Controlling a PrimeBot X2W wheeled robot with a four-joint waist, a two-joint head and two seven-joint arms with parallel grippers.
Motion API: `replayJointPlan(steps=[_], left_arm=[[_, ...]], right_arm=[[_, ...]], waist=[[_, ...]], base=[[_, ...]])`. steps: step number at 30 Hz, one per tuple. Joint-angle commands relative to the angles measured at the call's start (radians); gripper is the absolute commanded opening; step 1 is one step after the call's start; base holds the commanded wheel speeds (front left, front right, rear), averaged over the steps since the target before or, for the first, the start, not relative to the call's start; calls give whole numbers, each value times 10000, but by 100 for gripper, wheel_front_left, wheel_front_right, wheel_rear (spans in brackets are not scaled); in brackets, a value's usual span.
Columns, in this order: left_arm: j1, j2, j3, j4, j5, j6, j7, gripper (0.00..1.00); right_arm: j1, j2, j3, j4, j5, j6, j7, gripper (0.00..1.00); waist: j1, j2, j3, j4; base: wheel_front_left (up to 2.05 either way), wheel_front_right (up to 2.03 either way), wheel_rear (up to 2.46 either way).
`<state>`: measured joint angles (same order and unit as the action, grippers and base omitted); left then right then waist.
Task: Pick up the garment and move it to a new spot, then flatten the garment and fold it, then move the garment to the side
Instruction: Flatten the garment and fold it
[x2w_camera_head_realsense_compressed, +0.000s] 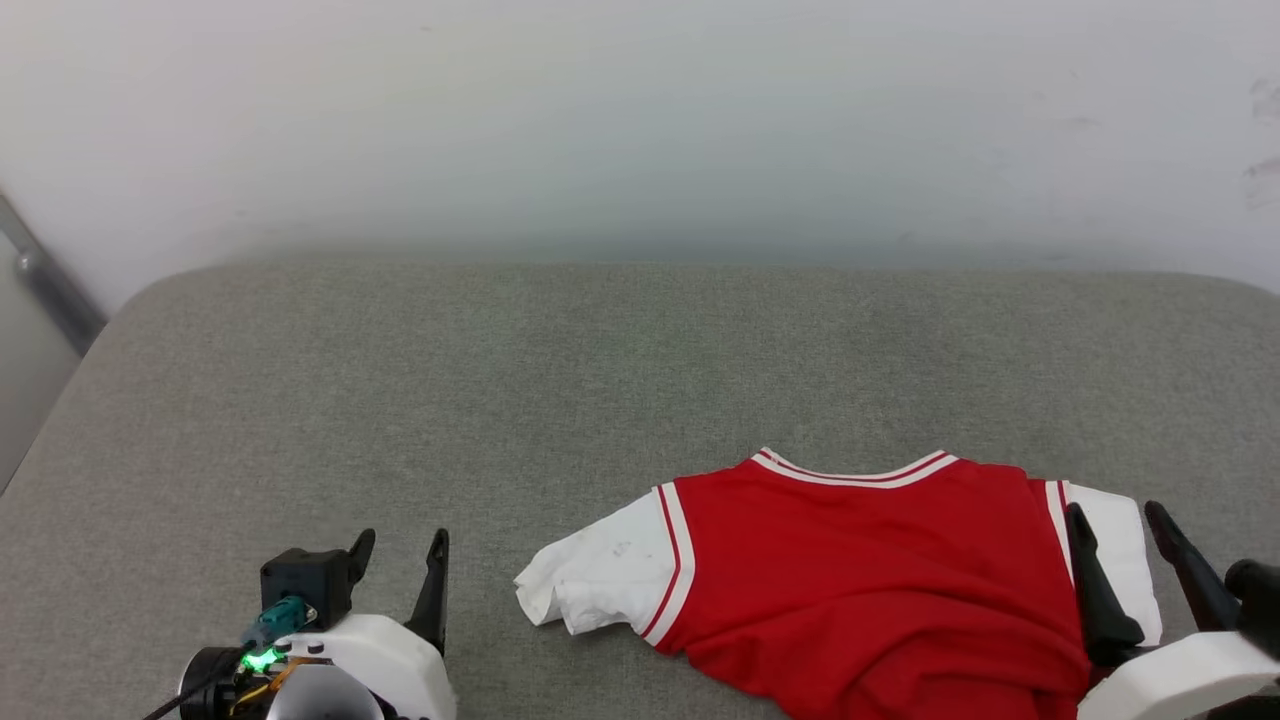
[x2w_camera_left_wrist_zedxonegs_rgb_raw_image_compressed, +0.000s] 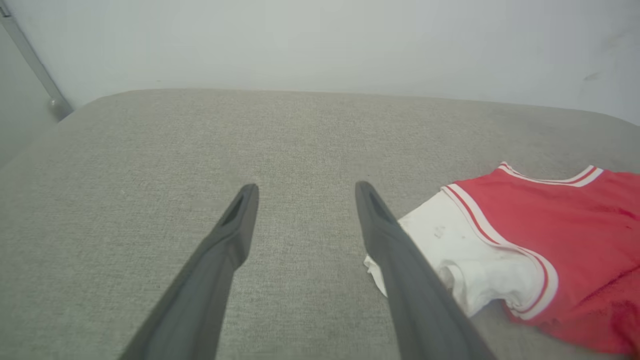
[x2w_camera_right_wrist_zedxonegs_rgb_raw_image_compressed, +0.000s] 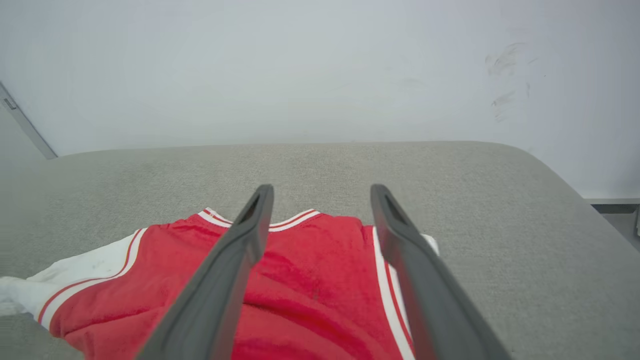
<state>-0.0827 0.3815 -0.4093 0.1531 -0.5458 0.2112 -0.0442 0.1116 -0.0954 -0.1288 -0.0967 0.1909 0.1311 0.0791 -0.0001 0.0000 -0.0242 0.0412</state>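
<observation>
Nearest, at the near edge of the grey padded surface (x2w_camera_head_realsense_compressed: 500, 380), both claws are seen with their dark fingers pointing away from the robot. The left gripper (x2w_camera_head_realsense_compressed: 402, 542) is held over bare fabric toward the near left corner. Its jaws are spread wide with nothing between them, as is confirmed in the left wrist view (x2w_camera_left_wrist_zedxonegs_rgb_raw_image_compressed: 306, 192). A green light (x2w_camera_head_realsense_compressed: 258, 660) is lit on its wrist.

The right gripper (x2w_camera_head_realsense_compressed: 1115, 515) is found toward the near right corner, and its jaws are likewise parted and hold nothing (x2w_camera_right_wrist_zedxonegs_rgb_raw_image_compressed: 322, 192). It is placed above the garment's right-hand sleeve seam. Whether the fingers touch the cloth cannot be told.

The garment (x2w_camera_head_realsense_compressed: 870, 570) is laid along the near edge, right of the middle, its lower part cut off by the bottom of the head view. Plain red cloth is turned upward. The striped neckline is pointed toward the far edge, and white sleeves with red-and-white trim are spread to either side (x2w_camera_left_wrist_zedxonegs_rgb_raw_image_compressed: 575, 225) (x2w_camera_right_wrist_zedxonegs_rgb_raw_image_compressed: 310, 280). Its left-hand sleeve is crumpled, faintly marked, and kept apart from the left claw.

Farther off, bare surface is seen up to the far edge, backed by a pale wall (x2w_camera_head_realsense_compressed: 640, 120). A slanted metal bar (x2w_camera_head_realsense_compressed: 50, 285) is seen by the far left corner.
</observation>
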Motion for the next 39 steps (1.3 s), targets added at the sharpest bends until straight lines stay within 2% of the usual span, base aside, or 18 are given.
replayJointPlan(steps=[1, 6, 12, 18, 24, 27, 28, 29, 30, 33, 39], left_arm=[[106, 87, -65, 18, -56, -68, 227, 100], [-201, 271, -283, -15, -332, -383, 1175, 100], [-1247, 594, -877, 195, -686, -1082, 3392, 100], [-2208, 667, -1335, 812, -1112, -1576, 5357, 100], [-2741, 766, -1650, 1699, -1267, -1774, 6649, 100], [-2665, 612, -1898, 2152, -1384, -1796, 7158, 100], [-2611, 561, -1992, 2259, -1433, -1826, 7299, 61], [-2554, 468, -2069, 2336, -1501, -1845, 7407, 38], [-2502, 382, -2139, 2374, -1551, -1894, 7465, 0], [-2338, 233, -2189, 2359, -1585, -1895, 7315, 0], [-2313, 339, -1774, 1942, -1259, -1513, 6027, 0]], right_arm=[[216, 86, 100, -182, -85, -7, -96, 100], [397, 252, 416, -558, -90, -7, -96, 100], [299, 335, 714, -919, -133, -7, -39, 100], [-183, 347, 992, -1004, -86, -7, -66, 100], [-506, 393, 1057, -803, -66, -7, -207, 100], [-606, 404, 1031, -681, 6, -7, -284, 100], [-586, 409, 983, -630, 7, -7, -287, 100], [-599, 416, 954, -597, 17, -7, -297, 100], [-640, 417, 878, -590, 13, -7, -354, 100], [-673, 430, 725, -492, 59, -7, -282, 100], [-695, 170, 17, -187, 352, -7, 148, 100]], waist=[[1, 0, -46, -46], [1, 0, -55, -207], [1, 0, 240, -606], [1, 0, 1009, -1169], [1, 0, 1683, -1535], [1, 0, 1825, -1610], [1, 0, 1842, -1626], [1, 0, 1854, -1639], [1, 0, 1857, -1644], [1, 0, 1768, -1612], [1, 0, 1464, -1346]], base=[[0, 0, 0], [0, 0, 0], [0, 0, 0], [0, 0, 0], [0, 0, 0], [0, 0, 0], [0, 0, 0], [0, 0, 0], [0, 0, 0], [0, 0, 0], [0, 0, 0]])
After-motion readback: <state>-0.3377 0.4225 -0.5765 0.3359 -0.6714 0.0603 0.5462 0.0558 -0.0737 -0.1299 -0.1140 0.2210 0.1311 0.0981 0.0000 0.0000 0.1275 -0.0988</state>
